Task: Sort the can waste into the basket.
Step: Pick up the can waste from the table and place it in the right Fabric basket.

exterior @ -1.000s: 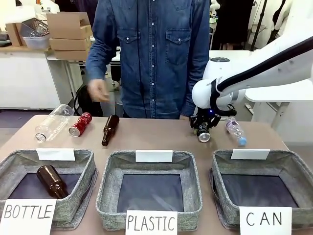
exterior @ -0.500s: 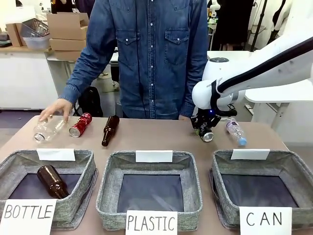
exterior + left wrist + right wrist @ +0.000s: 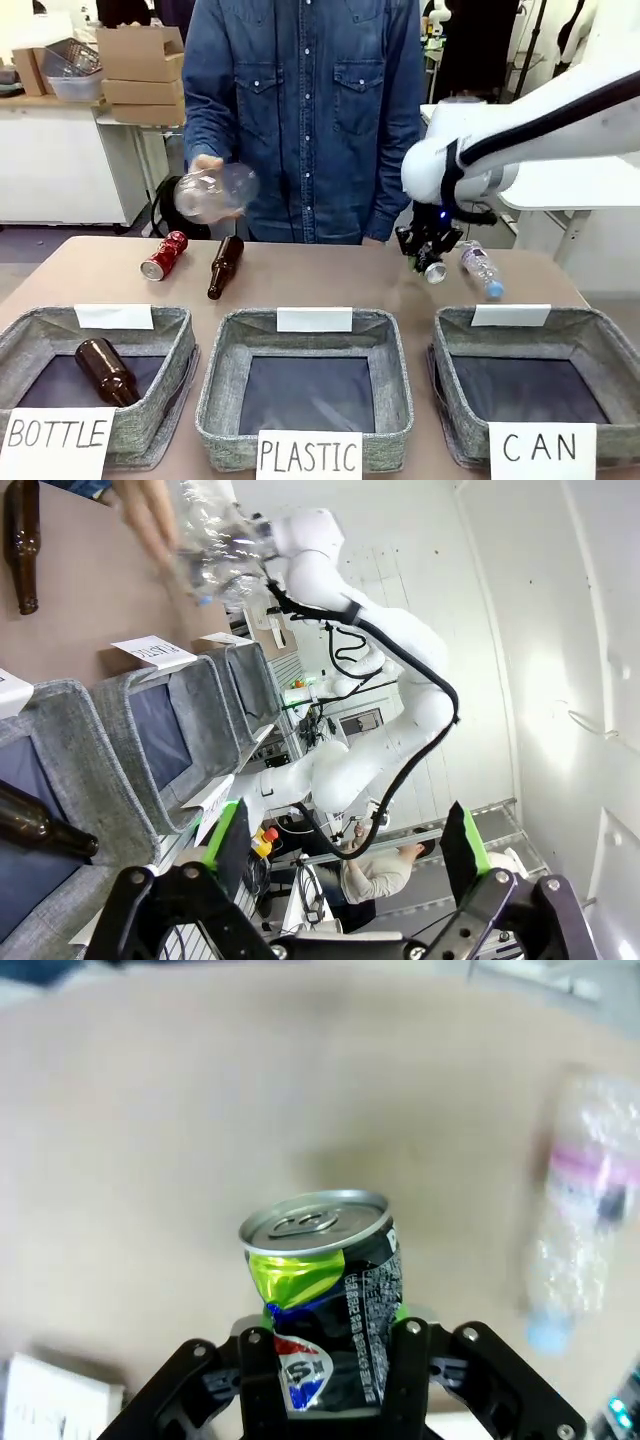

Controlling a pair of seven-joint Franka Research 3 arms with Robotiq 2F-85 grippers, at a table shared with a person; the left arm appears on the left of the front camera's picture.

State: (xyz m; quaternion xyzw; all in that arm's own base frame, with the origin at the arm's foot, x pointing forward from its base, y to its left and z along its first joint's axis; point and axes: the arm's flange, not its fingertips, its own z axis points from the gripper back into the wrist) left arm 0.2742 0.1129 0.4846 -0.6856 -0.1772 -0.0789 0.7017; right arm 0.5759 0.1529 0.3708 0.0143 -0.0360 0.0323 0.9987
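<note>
My right gripper [image 3: 432, 262] is shut on the dark blue-black can [image 3: 435, 270] and holds it a little above the table, behind the basket [image 3: 590, 318] signed "CAN". In the right wrist view the dented can [image 3: 322, 1260] stands between my gripper's [image 3: 332, 1338] fingers, silver end towards the camera. The red can [image 3: 164, 254] lies at the far left of the table. In the left wrist view my left gripper [image 3: 345, 850] is open and holds nothing, well away from the table.
A person's hand holds a clear plastic bottle [image 3: 215, 190] up above the table's left. A brown bottle [image 3: 225, 266] lies beside the red can. A small plastic bottle [image 3: 480, 267] lies right of my right gripper. Another brown bottle [image 3: 103, 368] lies in the BOTTLE basket [image 3: 170, 330]. The PLASTIC basket [image 3: 305, 440] stands in the middle.
My right gripper has closed on the dark can and lifted it off the table, slightly to the right. The person has picked the clear bottle up from the table's left.
</note>
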